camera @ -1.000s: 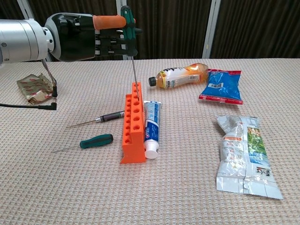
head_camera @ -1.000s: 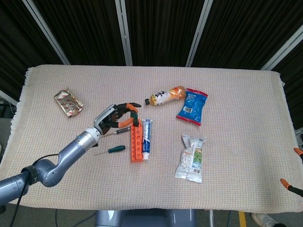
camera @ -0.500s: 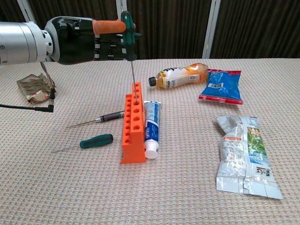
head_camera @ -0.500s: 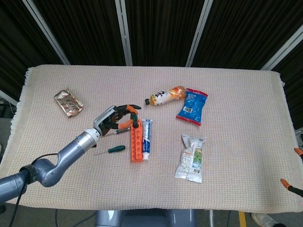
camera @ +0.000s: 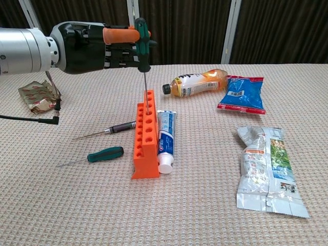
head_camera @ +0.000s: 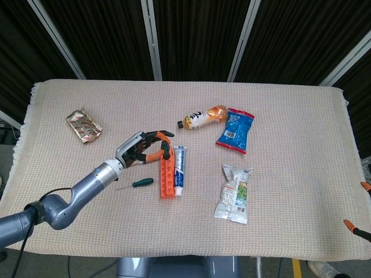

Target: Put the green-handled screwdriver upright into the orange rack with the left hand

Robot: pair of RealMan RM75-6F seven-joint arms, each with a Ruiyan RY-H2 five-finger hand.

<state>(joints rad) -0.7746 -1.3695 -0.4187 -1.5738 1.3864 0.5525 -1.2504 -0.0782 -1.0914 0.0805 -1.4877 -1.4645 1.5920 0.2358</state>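
My left hand (camera: 95, 46) (head_camera: 138, 150) grips a green-handled screwdriver (camera: 141, 43) (head_camera: 164, 152) by the handle and holds it upright. Its thin shaft (camera: 145, 92) runs down into a hole near the middle of the orange rack (camera: 146, 136) (head_camera: 167, 176). The rack lies lengthwise on the cloth, and its other holes are empty. A second green-handled screwdriver (camera: 105, 154) (head_camera: 142, 182) lies flat to the rack's left. Of my right hand (head_camera: 358, 205), only orange fingertips (head_camera: 349, 223) show at the head view's right edge, spread apart with nothing between them.
A black-handled screwdriver (camera: 120, 127) lies left of the rack. A toothpaste tube (camera: 165, 141) touches the rack's right side. Further right are an orange bottle (camera: 197, 82), a blue snack bag (camera: 242, 94) and a white packet (camera: 266, 169). A crumpled foil wrapper (camera: 38, 96) is at the far left.
My left hand has moved down with the screwdriver. The shaft tip, which stood at the rack's top edge, has sunk into a hole near the rack's middle.
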